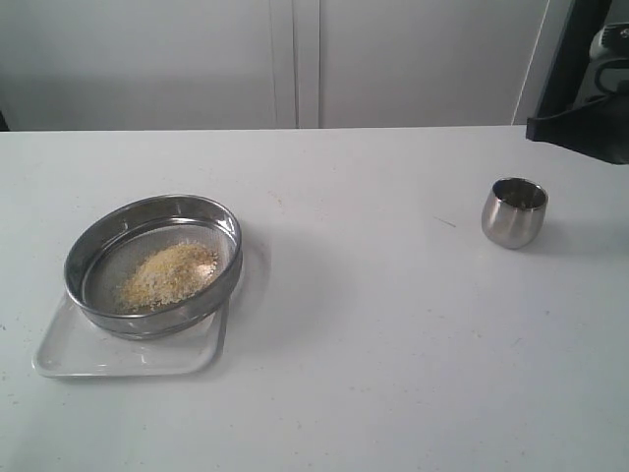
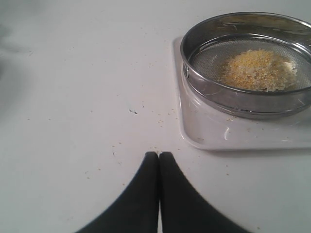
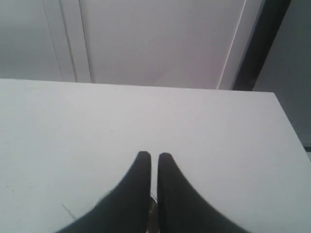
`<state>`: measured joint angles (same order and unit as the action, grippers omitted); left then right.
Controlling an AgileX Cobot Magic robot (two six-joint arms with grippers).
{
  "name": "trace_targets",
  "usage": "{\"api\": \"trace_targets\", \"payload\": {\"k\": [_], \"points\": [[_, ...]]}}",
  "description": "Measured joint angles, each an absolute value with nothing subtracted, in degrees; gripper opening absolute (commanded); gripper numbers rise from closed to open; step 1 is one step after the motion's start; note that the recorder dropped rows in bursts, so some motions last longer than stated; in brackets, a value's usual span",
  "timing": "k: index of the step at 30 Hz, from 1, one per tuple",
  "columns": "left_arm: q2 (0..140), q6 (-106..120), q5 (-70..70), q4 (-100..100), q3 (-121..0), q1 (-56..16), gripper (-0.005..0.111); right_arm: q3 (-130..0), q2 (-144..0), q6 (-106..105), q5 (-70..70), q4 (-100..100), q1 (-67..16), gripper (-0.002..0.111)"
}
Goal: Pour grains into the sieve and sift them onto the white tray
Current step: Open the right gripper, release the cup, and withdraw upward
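Note:
The sieve (image 1: 152, 211) rests on the white tray (image 1: 128, 356) at the table's left, upright and slightly overhanging it. A heap of yellow and pale grains (image 1: 169, 273) lies on its mesh. In the left wrist view the sieve (image 2: 243, 97), grains (image 2: 257, 70) and tray (image 2: 218, 131) lie ahead and to one side of my left gripper (image 2: 159, 154), which is shut, empty and clear of the tray's rim. My right gripper (image 3: 154, 155) has its fingers together with only a thin slit, holding nothing. Only the right gripper's fingertips show in the exterior view.
A small rounded steel cup (image 1: 513, 211) stands upright at the right, below the dark right arm (image 1: 580, 128); a sliver of its rim (image 3: 153, 206) shows behind the right fingers. Stray grains (image 2: 160, 116) dot the table near the tray.

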<state>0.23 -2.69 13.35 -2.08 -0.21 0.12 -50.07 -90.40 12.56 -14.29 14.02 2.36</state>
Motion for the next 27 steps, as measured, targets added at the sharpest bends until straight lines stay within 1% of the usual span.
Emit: {"api": "trace_targets", "payload": {"k": [11,19,27], "points": [[0.2,-2.7,13.3,-2.1,-0.2,0.1,0.000,-50.1,-81.4,12.7,2.8,13.8,2.4,0.000],[0.2,-2.7,13.3,-2.1,-0.2,0.1,0.000,-50.1,-75.6,12.9,17.0,10.0,2.4,0.000],[0.2,-2.7,13.3,-2.1,-0.2,0.1,0.000,-50.1,-69.4,12.3,27.7,4.7,2.4,0.000]]}}
